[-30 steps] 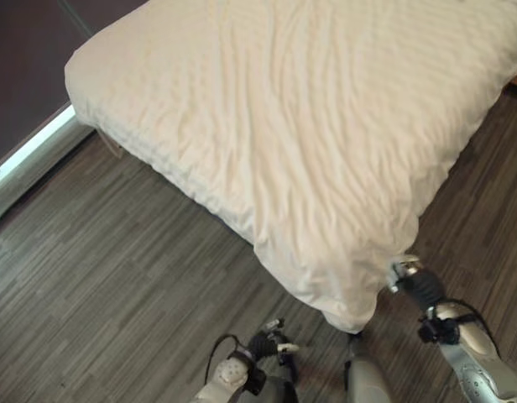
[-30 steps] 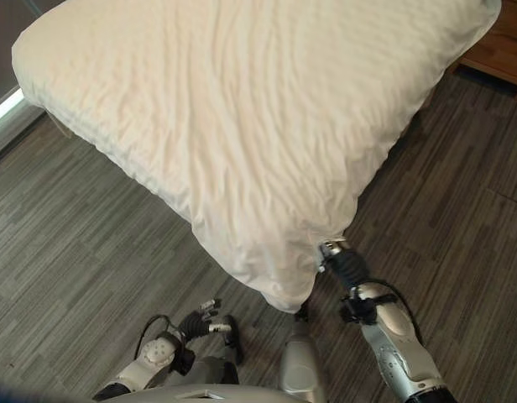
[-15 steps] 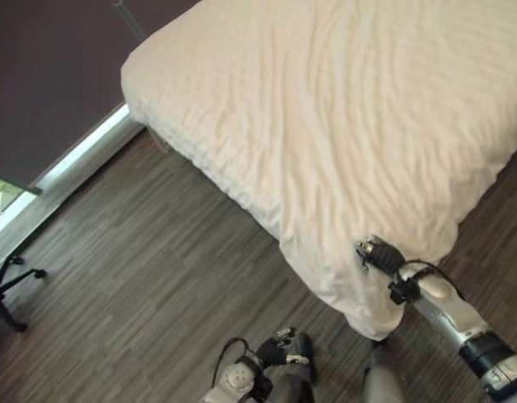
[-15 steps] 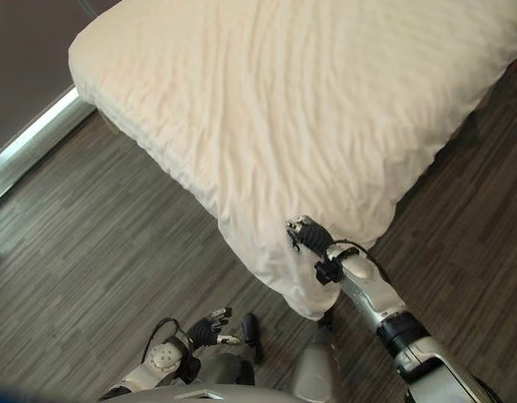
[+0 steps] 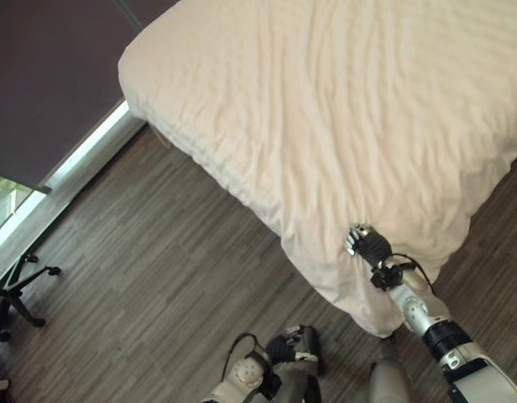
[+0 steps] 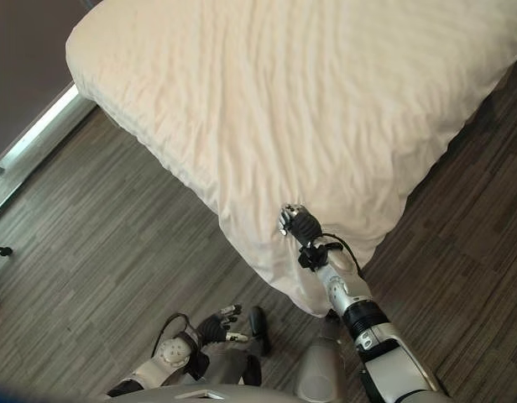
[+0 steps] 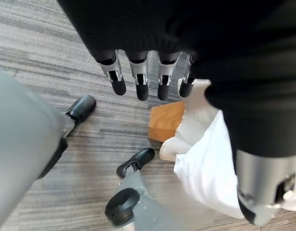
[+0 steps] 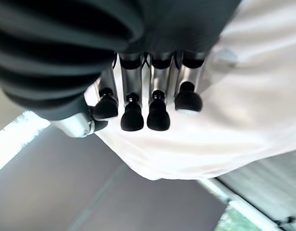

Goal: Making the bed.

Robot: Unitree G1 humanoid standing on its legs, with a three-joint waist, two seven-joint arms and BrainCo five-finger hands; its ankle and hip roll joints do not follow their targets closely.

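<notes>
A cream duvet with fine wrinkles covers the bed and hangs over its near corner. My right hand lies on top of the duvet just inside that corner, fingers curled against the cloth and holding nothing. My left hand hangs low near the floor, left of the corner and apart from the bed. Its fingers are relaxed and open over the floorboards. The left wrist view catches the drooping duvet corner.
Grey wood-plank floor surrounds the bed's near side. A dark wall with a bright window strip runs along the left. Black wheeled legs of a stand sit at the far left. A wooden bed foot stands under the corner.
The camera has shifted. My right hand moved from beside the hanging corner onto the top of the duvet. My left hand stayed low.
</notes>
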